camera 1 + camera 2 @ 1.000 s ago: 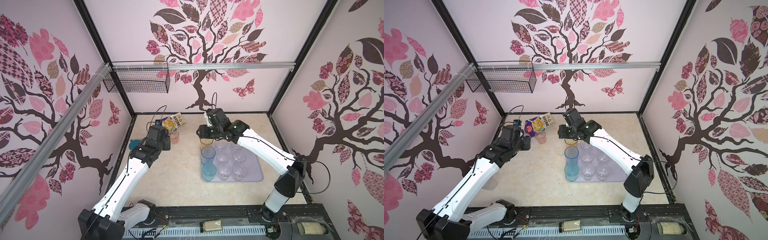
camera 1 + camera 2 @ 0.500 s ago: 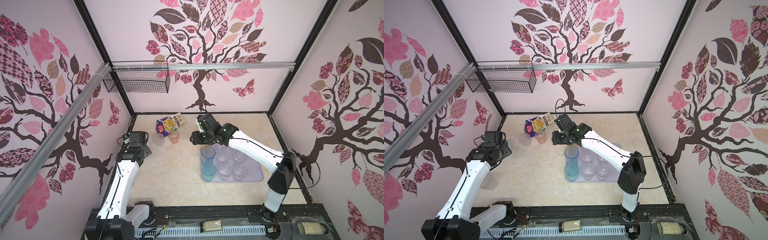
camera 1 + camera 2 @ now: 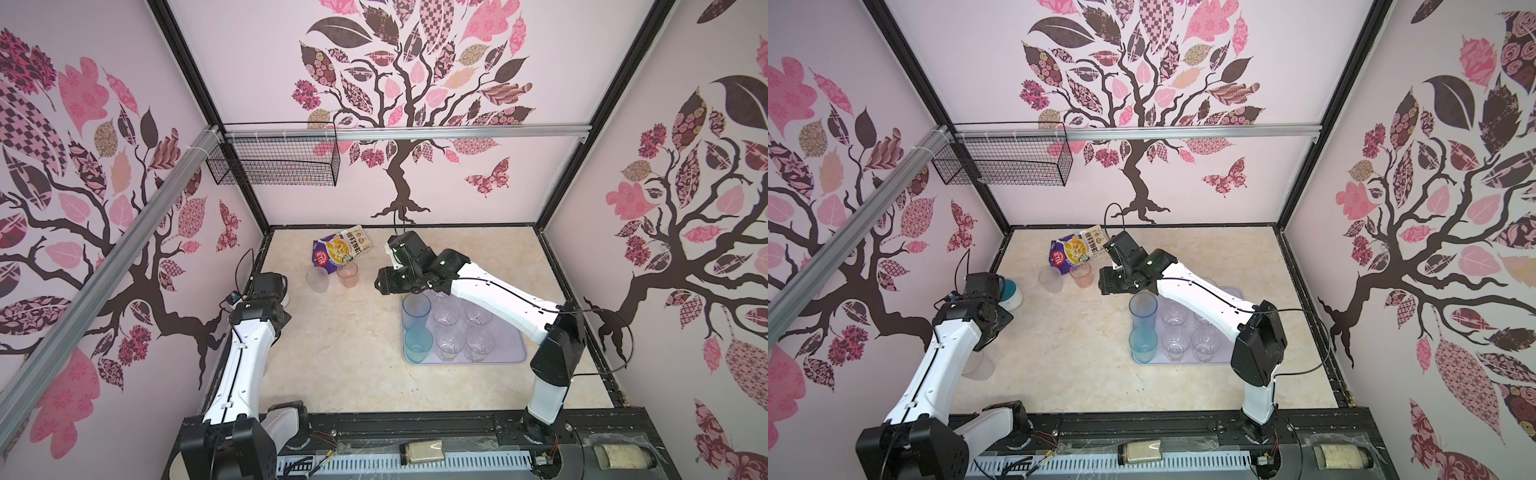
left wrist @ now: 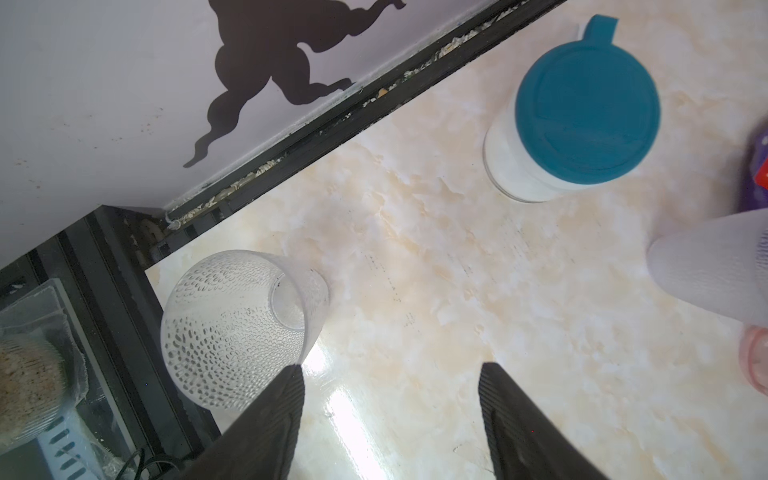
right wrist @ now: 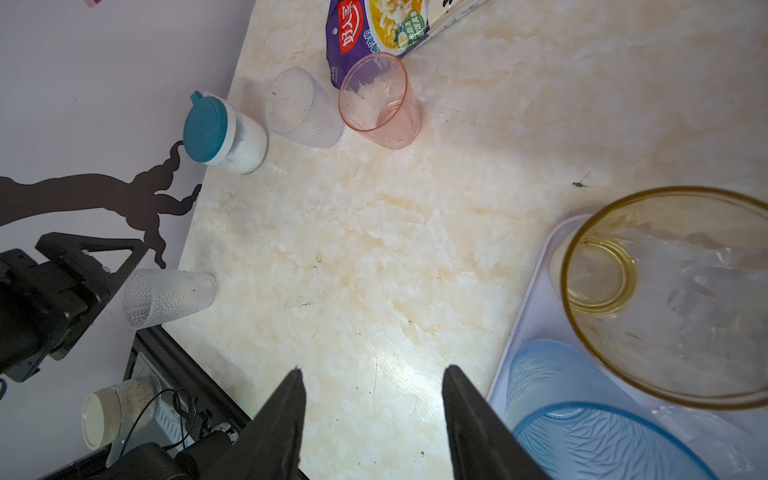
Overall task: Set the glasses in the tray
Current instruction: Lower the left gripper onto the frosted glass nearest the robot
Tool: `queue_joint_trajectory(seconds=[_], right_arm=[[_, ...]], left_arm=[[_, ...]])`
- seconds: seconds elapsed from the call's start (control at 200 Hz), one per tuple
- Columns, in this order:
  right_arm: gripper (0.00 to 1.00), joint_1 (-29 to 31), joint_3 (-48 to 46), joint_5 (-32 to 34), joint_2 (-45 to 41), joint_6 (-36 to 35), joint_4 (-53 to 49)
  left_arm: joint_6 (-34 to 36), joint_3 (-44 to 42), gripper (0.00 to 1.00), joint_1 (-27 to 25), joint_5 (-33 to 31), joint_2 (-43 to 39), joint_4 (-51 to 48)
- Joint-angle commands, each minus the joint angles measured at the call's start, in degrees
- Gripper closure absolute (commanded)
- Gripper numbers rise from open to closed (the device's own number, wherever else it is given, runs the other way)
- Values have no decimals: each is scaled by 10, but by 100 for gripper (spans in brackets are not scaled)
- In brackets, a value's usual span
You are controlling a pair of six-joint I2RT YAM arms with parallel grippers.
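The lavender tray lies right of the middle. It holds a tall blue glass, a teal glass and several clear glasses. An amber glass stands at its far corner. A frosted clear glass and a pink glass stand on the table by the snack bag. Another dimpled clear glass sits at the table's left front edge. My left gripper is open and empty, and that glass lies just outside one finger. My right gripper hangs open and empty over bare table beside the tray.
A white jar with a teal lid stands by the left wall, close to my left wrist. A purple snack bag lies at the back. A wire basket hangs on the back-left wall.
My left arm has swung back from the pink glass to the left edge, and its jaws have widened. My right gripper has moved left, off the tray's far corner.
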Motion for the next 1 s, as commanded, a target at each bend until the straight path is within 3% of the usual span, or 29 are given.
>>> queue_joint_trajectory(seconds=[0.0, 0.29, 0.395, 0.57, 0.895, 0.995], right_arm=[[44, 4, -5, 2, 5, -8, -7], [44, 4, -17, 4, 6, -5, -8], [44, 5, -13, 2, 8, -5, -10], [44, 5, -10, 9, 7, -8, -17], [44, 8, -21, 21, 0, -9, -18], [44, 8, -25, 34, -5, -11, -20]], left_arm=[[-10, -24, 31, 34, 22, 18, 25], [-36, -33, 31, 57, 24, 29, 35], [-55, -47, 31, 86, 70, 33, 49], [-65, -43, 33, 96, 64, 56, 53], [-102, -72, 51, 109, 64, 49, 93], [-98, -76, 62, 110, 57, 48, 104]])
